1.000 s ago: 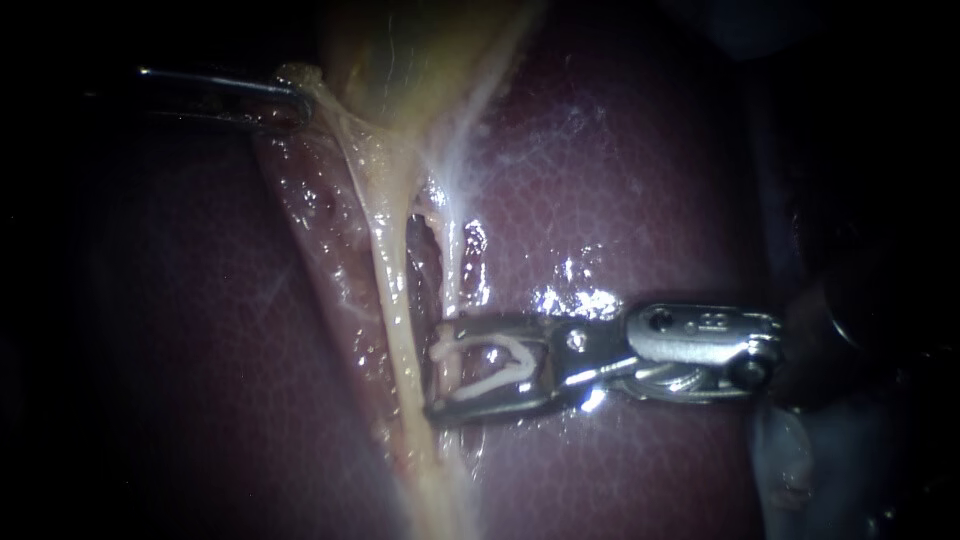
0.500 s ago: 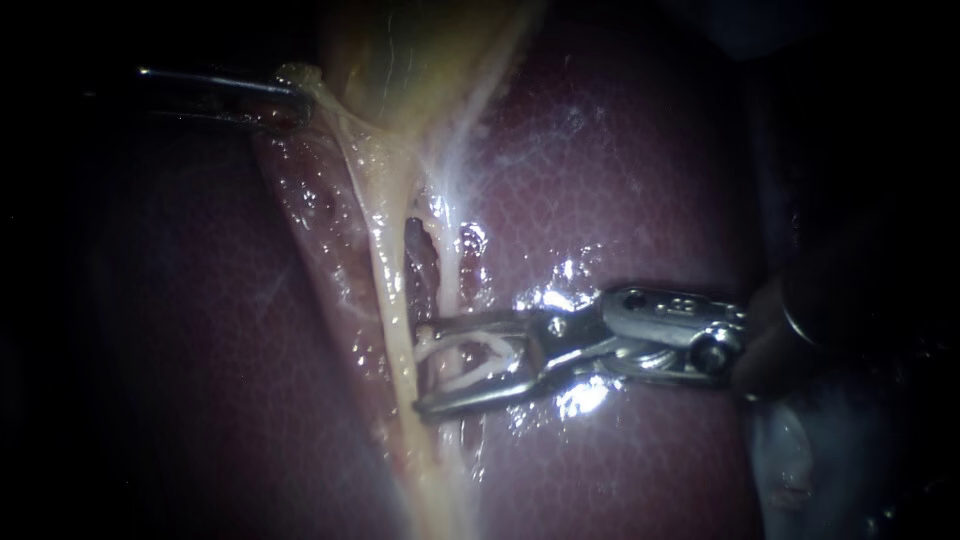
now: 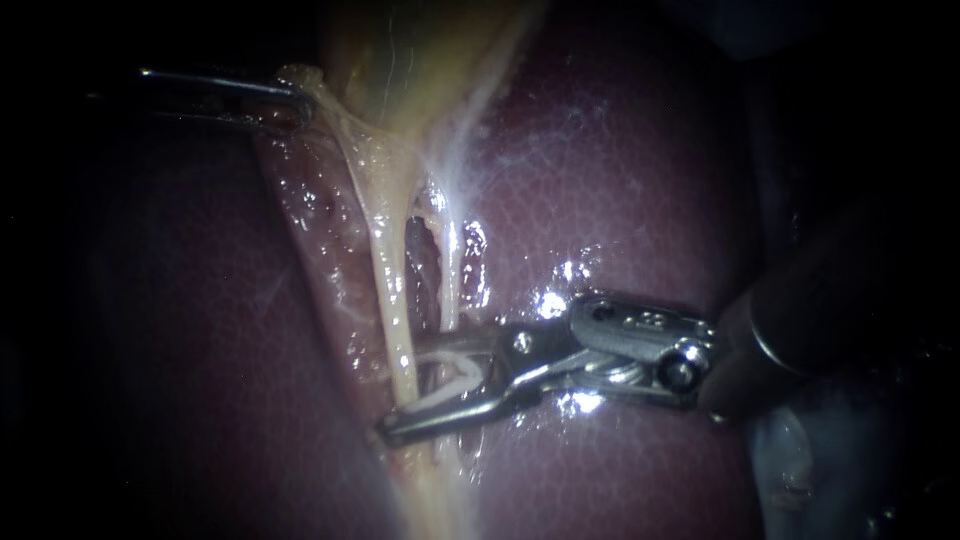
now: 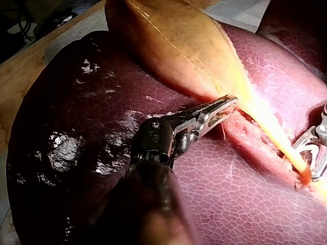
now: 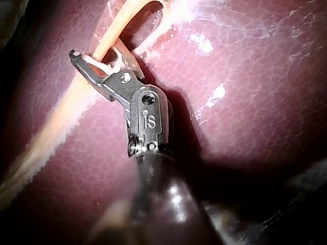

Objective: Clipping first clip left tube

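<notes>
The pale left tube (image 3: 393, 300) runs down from the gallbladder (image 3: 400, 60), with a thinner right tube (image 3: 450, 280) beside it. My right instrument (image 3: 402, 393) comes in from the right, its jaws standing apart and carrying a white clip (image 3: 450, 385). The left tube lies between the jaws, inside the clip's legs. The right wrist view shows the same: the right instrument (image 5: 102, 61), the clip (image 5: 104, 66) and the tube (image 5: 110, 33) passing through. My left instrument (image 3: 295, 100) is shut on tissue at the gallbladder's narrow end, as the left wrist view (image 4: 222, 108) confirms.
Dark red liver (image 3: 620, 180) lies under and around both tubes, wet and glistening near the jaws. A raw strip of opened tissue (image 3: 320, 210) borders the left tube. A wooden surface (image 4: 20, 71) shows beyond the liver (image 4: 76, 127) in the left wrist view.
My right instrument has slid leftward over the liver. Its jaws, a second ago just right of the left tube, now straddle it. The left instrument has stayed put.
</notes>
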### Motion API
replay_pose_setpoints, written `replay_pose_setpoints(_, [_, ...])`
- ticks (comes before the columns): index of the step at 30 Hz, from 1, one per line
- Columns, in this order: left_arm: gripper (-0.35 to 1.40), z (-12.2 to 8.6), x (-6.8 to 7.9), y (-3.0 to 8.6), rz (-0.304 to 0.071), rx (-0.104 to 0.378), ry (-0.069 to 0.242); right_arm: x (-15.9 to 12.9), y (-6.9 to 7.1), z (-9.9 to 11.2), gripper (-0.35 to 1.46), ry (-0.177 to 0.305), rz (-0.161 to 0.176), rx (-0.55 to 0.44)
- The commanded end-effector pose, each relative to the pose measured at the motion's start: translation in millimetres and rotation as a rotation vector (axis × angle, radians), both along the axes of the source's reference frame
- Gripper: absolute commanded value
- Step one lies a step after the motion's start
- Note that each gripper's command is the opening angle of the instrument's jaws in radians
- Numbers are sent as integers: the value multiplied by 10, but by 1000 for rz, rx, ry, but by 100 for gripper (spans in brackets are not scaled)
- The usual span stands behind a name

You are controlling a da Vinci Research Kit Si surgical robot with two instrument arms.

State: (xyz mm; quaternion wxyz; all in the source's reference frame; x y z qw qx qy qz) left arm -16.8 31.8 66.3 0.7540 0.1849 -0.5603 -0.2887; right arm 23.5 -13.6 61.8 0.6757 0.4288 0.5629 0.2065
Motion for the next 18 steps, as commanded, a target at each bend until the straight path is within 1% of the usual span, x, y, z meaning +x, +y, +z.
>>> replay_pose_setpoints(1, [-35, 0, 0, 0, 0, 0, 0, 1, -1, -2, 48, 8, 0, 9])
replay_pose_setpoints(8, [-35, 1, 0, 0, 0, -1, 0, 7, -6, -15, 47, 58, -13, 48])
replay_pose_setpoints(14, [-35, 1, 0, 0, 0, -1, 0, 14, -10, -26, 45, 71, -10, 58])
replay_pose_setpoints(18, [-35, 1, 0, 0, 0, -1, 0, 16, -13, -30, 38, 71, -10, 70])
